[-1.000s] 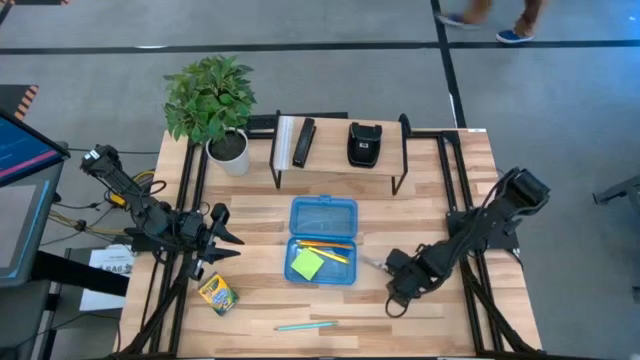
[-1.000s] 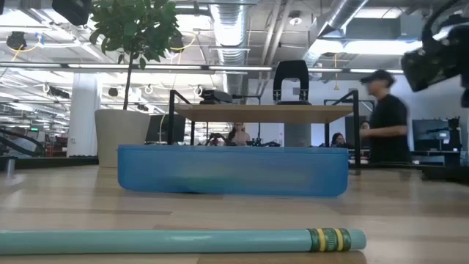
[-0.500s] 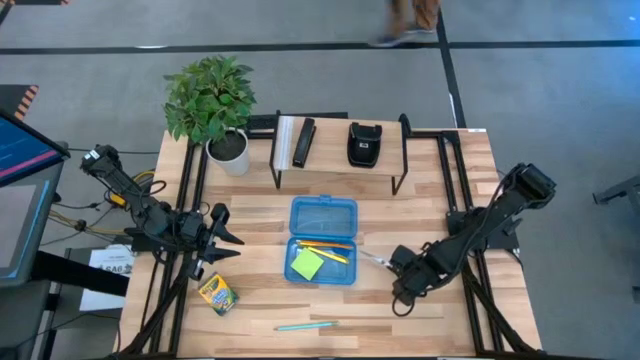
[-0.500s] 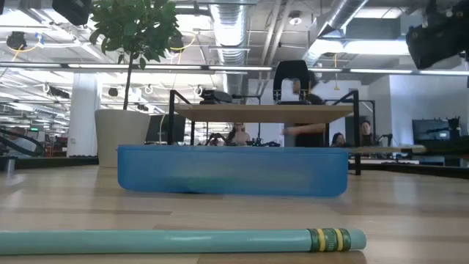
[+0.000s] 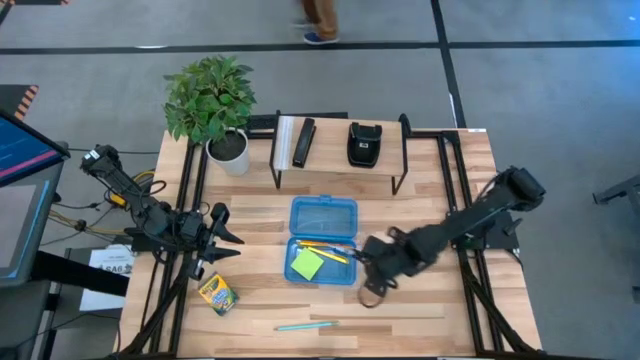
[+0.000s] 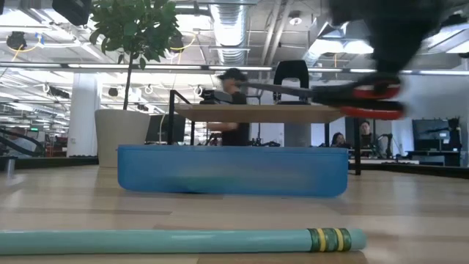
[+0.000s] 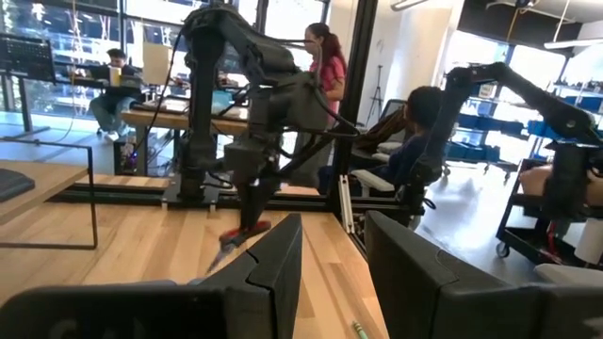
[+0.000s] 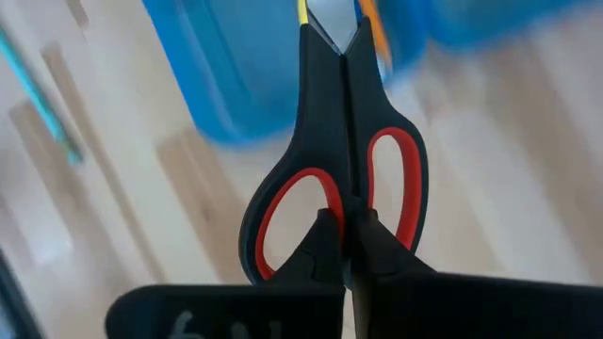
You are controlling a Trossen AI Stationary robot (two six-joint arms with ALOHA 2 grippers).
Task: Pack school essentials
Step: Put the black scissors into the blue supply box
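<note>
1. In the high view I have my right hand (image 5: pixel 372 270) at centre right of the frame, just beside the right edge of the blue translucent plastic box (image 5: pixel 323 241), which lies open at the middle of the pale wooden surface (image 5: pixel 420 210).
2. That hand is pinching the black scissors with red-lined handles (image 8: pixel 339 179); in the right wrist view its fingers (image 8: pixel 325 247) are pressed together on the joint between the two finger loops, and the blades point away toward the box.
3. In the low view the scissors (image 6: pixel 366 99) hang clear above the surface at upper right, handles blurred.
4. Inside the box's lower tray I see the lime-green square sticky-note pad (image 5: pixel 306 264) and the yellow and orange pencils (image 5: pixel 327 249) lying across it.
5. The yellow-green crayon box (image 5: pixel 216 293) lies at lower left of the high view, well apart from the blue box.
6. The long teal pencil (image 5: pixel 306 325) lies near the bottom edge, below the blue box; it fills the foreground of the low view.
7. My left hand (image 5: pixel 226 238) waits at the left of the frame, above the crayon box, with its fingers (image 7: pixel 415 282) spread apart.
8. A potted green plant (image 5: pixel 211 100) stands at upper left.
</note>
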